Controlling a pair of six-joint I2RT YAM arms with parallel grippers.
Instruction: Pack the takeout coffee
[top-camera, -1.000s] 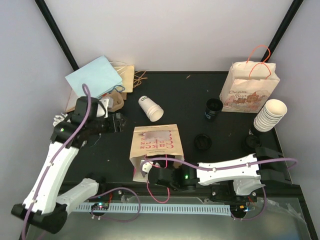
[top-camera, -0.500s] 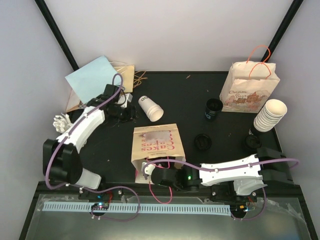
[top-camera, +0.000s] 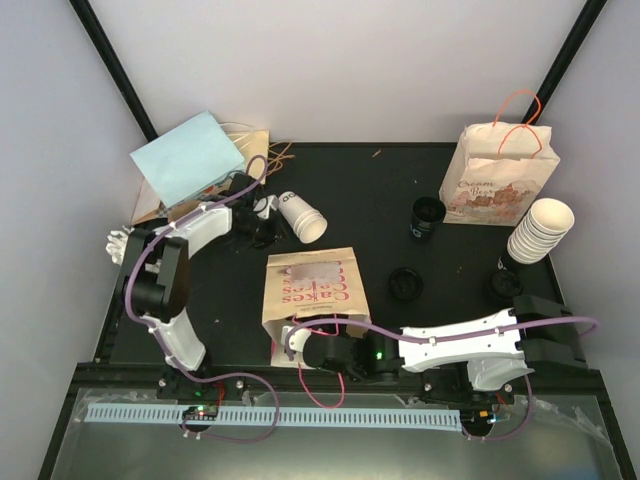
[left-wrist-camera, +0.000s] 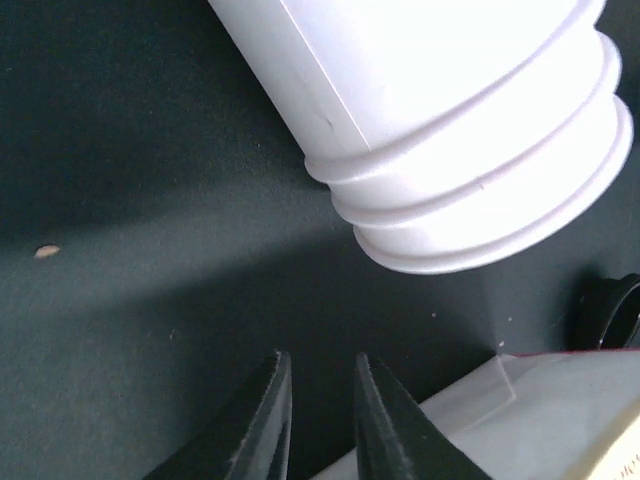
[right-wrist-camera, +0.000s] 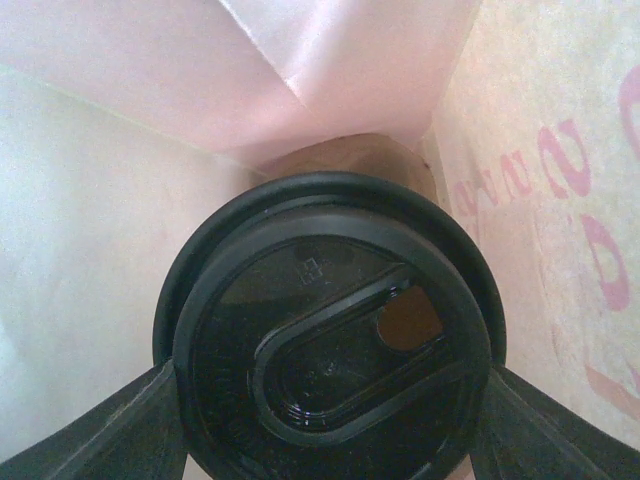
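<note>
Moved: the left arm swung from the left edge toward the back of the surface (top-camera: 380, 170), bringing the left gripper (top-camera: 266, 232) up to the white cup (top-camera: 302, 216), with its jaws narrowing on the way.
Left gripper: fingers (left-wrist-camera: 262, 420) stood a slim gap apart over bare surface and grasped nothing.
White cup: it lay on its side just ahead of those fingers, apart from them, with its ribbed end nearest.
Right gripper: it (right-wrist-camera: 335, 420) reached into the mouth of the flat "Cakes" bag (top-camera: 312, 285) and clamped the lidded coffee cup (right-wrist-camera: 330, 330) from both sides.
Lidded coffee cup: it sat inside the bag, black lid facing the wrist camera.
Background: a standing paper bag (top-camera: 500, 180) and a cup stack (top-camera: 540, 230) stood at far right.
</note>
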